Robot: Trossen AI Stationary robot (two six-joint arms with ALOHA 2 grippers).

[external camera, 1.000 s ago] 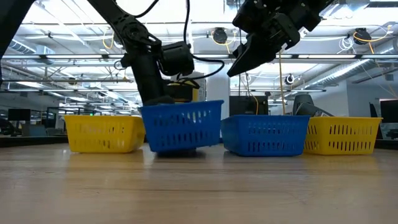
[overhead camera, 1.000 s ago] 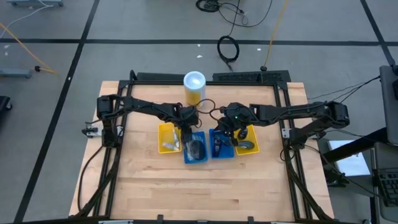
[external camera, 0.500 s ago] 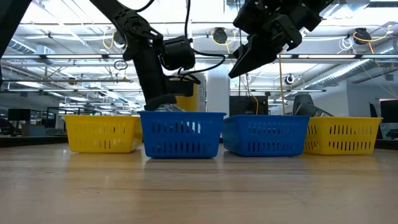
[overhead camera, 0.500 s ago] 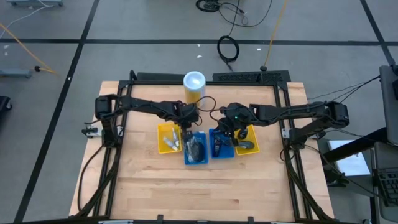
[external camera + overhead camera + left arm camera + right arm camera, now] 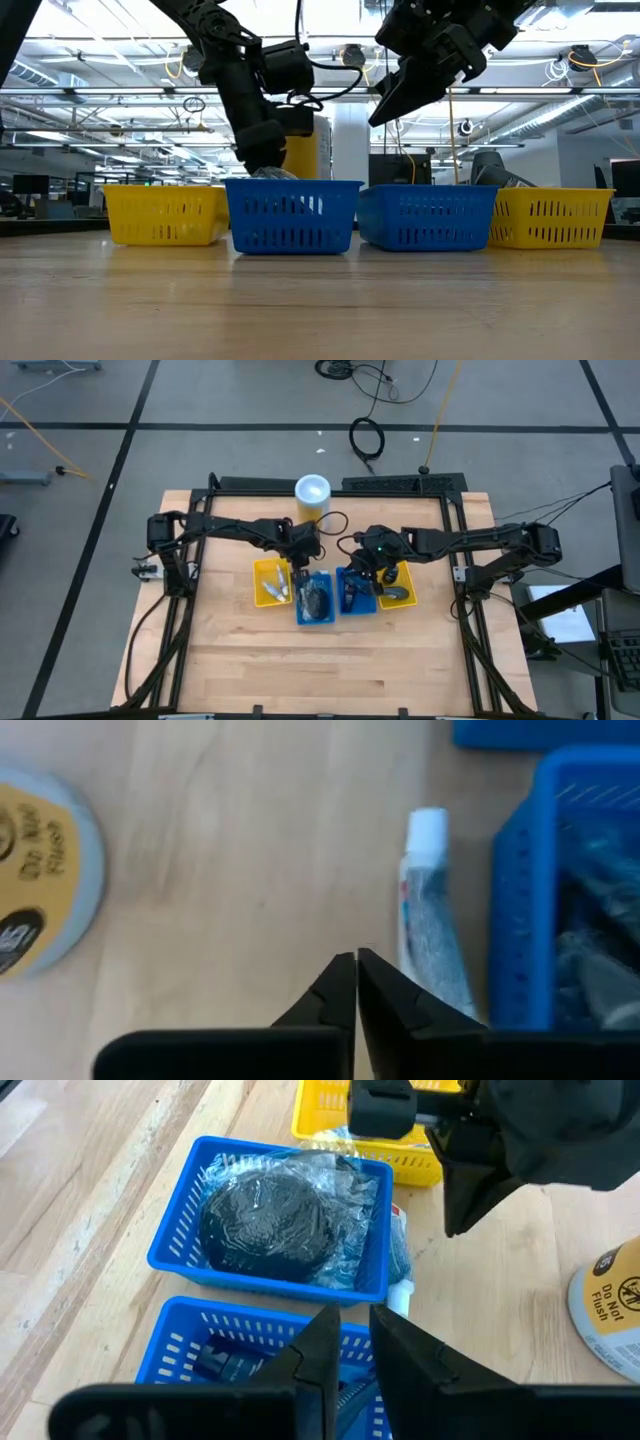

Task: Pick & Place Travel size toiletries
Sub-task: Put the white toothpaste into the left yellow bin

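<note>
From above, your left gripper (image 5: 299, 566) sits between the yellow tray (image 5: 271, 582) and the blue tray (image 5: 313, 598), and the right gripper (image 5: 362, 575) hangs over the second blue tray (image 5: 356, 591). The canister (image 5: 312, 499) stands just behind them.

At table height, the left arm reaches down behind the blue tray (image 5: 292, 214), while the right gripper (image 5: 385, 108) is well above the trays.

Your left wrist camera shows the jaws pressed together with nothing between them. A white tube (image 5: 430, 925) lies on the bare wood just beside the blue tray's wall, close to the fingertips (image 5: 345, 975) but outside them. This looks like a missed pick, so open the jaws, shift over the tube and close again; the tray wall crowds that side.

From the right wrist, its jaws are nearly closed and, as far as I can tell, empty. A wrapped black disc (image 5: 268, 1225) fills the blue tray (image 5: 180, 1245), and the tube (image 5: 398, 1270) lies against its far wall.
</note>
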